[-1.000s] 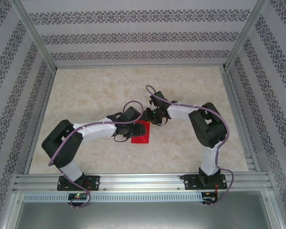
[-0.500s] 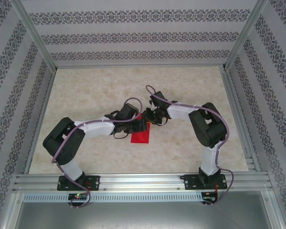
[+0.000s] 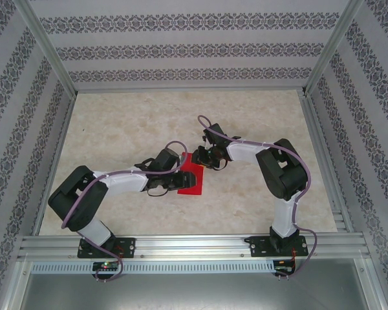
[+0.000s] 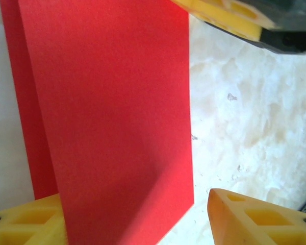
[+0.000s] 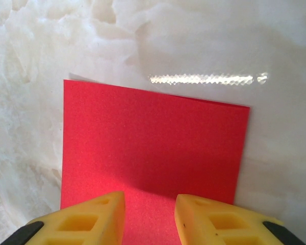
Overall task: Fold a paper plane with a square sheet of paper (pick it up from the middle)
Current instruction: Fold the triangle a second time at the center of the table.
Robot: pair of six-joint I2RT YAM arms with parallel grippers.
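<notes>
At surface (image 3: 116, 135) centre: folded paper (image 3: 193, 181) flat, left pincer (image 4: 143, 224) backed off leftward.
Left jaws loosened, open at paper's edge; right pincer (image 5: 150, 214) part-open, tips on it. First fold looks set.

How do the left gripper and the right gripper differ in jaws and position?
The left gripper has its jaws wide apart; the right gripper leaves a narrow gap. The left gripper is at the left edge of the square sheet of paper, the right gripper at its far edge. Both have yellow fingers.
</notes>
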